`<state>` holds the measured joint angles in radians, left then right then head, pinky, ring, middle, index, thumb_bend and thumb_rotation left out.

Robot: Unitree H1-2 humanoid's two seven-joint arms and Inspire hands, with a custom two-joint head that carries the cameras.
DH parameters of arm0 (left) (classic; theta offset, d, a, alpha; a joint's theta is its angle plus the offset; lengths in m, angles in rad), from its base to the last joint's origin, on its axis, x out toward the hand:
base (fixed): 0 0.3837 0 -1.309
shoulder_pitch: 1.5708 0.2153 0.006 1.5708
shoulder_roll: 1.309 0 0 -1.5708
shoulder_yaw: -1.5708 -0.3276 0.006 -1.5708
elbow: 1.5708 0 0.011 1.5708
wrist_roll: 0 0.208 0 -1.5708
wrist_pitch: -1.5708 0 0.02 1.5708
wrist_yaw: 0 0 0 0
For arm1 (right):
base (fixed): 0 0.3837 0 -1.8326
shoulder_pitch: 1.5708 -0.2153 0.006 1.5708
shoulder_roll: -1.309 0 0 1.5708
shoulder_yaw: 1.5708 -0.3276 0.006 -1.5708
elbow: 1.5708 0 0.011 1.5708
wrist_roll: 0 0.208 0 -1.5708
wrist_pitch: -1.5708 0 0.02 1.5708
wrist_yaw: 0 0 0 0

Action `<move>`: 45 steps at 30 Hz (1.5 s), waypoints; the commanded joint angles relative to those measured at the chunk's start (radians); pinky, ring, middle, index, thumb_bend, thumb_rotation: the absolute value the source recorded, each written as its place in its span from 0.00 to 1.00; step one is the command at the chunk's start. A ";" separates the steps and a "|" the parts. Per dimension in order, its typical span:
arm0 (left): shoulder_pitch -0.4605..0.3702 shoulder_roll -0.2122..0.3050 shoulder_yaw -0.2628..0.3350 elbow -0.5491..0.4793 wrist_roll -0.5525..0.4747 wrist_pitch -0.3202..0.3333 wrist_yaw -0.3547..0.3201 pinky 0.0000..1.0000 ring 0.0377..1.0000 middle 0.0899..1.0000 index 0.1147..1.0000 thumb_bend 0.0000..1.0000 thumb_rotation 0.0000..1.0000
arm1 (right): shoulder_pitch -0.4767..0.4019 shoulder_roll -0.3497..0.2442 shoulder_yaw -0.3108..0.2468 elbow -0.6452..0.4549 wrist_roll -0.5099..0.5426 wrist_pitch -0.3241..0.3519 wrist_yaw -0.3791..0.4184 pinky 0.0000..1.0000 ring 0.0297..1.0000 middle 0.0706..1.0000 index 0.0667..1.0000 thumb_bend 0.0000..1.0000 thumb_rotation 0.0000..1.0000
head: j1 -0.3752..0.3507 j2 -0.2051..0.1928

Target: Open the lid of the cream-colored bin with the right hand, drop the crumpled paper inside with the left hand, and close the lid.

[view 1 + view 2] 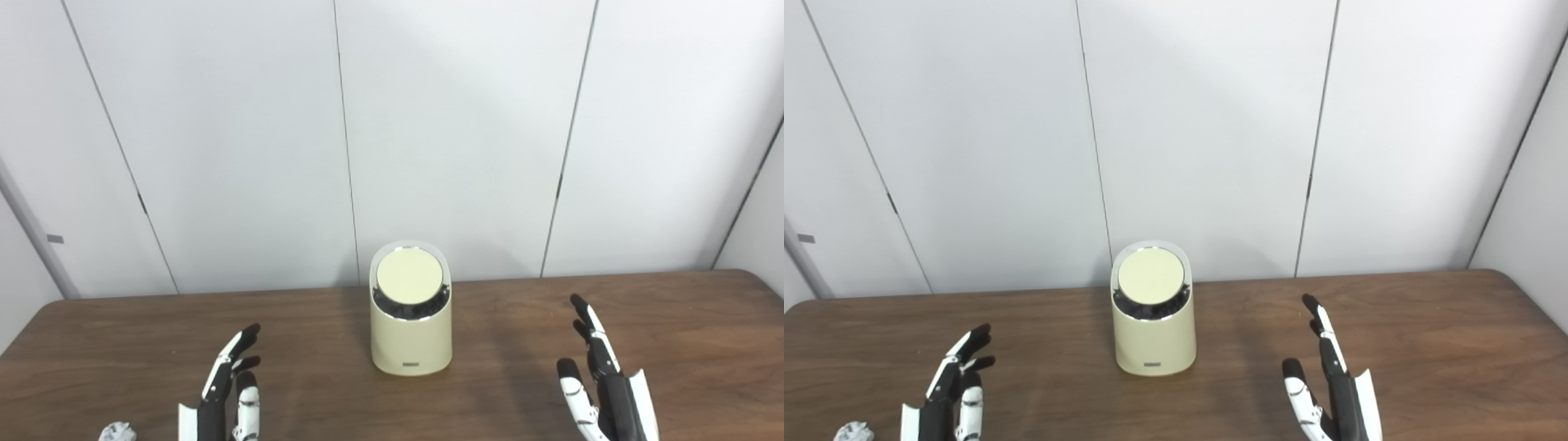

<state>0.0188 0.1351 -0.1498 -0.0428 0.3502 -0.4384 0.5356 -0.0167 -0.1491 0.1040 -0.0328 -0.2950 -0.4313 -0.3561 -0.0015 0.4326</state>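
Note:
The cream-colored bin (411, 334) stands upright at the middle of the brown table (686, 318), its round lid (408, 277) tilted toward me with a dark gap below it. The crumpled paper (117, 432) lies at the front left edge of the picture. My left hand (229, 389) is open and empty, just right of the paper and left of the bin. My right hand (597, 380) is open and empty, well to the right of the bin. In the right eye view the bin (1154, 334) and paper (853, 432) show again.
A white panelled wall (459, 122) stands right behind the table's far edge. The table's right corner (756, 282) is rounded.

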 commanded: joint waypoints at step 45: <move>-0.013 0.007 0.001 0.113 0.048 -0.031 0.023 0.71 0.82 0.83 0.81 0.13 0.80 | -0.076 0.041 -0.064 -0.042 0.055 0.099 0.134 0.99 1.00 0.99 0.95 0.48 0.91 | 0.002 -0.011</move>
<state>-0.0169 0.1308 -0.1417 -0.0032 0.3703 -0.4391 0.5439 -0.0402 -0.1118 0.0437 -0.0346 -0.2504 -0.3320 -0.2411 0.0000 0.4203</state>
